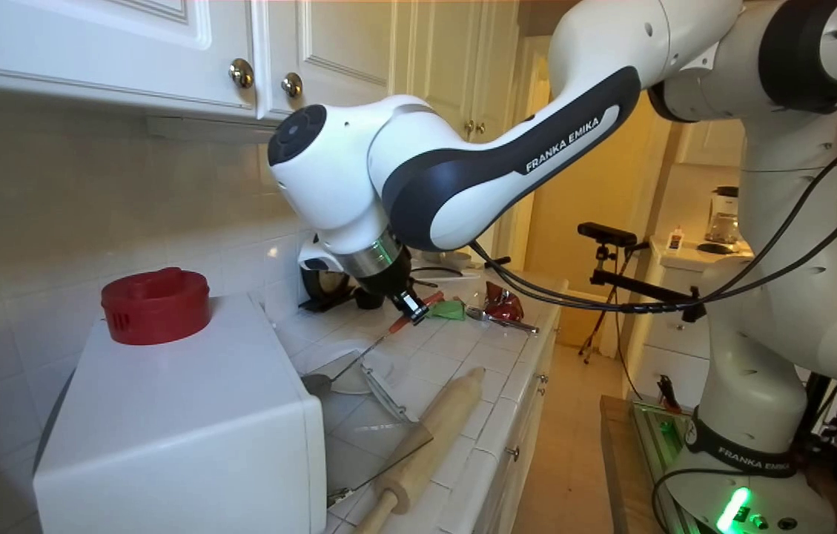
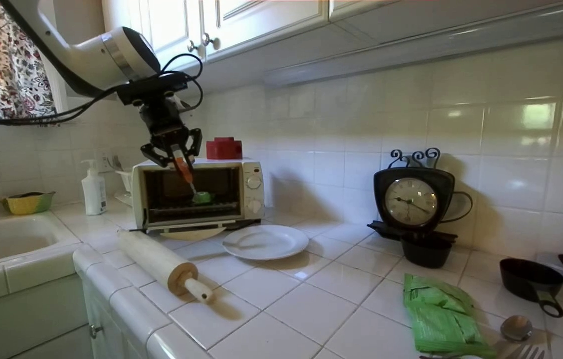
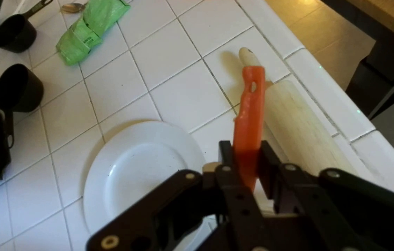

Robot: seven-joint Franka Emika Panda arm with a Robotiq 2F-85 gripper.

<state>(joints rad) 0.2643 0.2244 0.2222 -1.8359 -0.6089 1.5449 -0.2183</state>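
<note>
Gripper (image 3: pixel 245 149) at bottom center, clamped on orange handle (image 3: pixel 250 122), which points up the frame. White plate (image 3: pixel 137 167) lower center-left on tile counter (image 3: pixel 183 92), edge partly hidden. Rolling pin (image 3: pixel 299 123) right, partly behind handle. Green packet (image 3: pixel 90 33), spoon (image 3: pixel 72 8), two black cups (image 3: pixel 32 87) upper left.

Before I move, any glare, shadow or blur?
Wrist view: the gripper is dark and slightly soft, the plate has a shadow along its left side; in an exterior view: bright glare on the wall tiles, a dim interior in the toaster oven.
</note>
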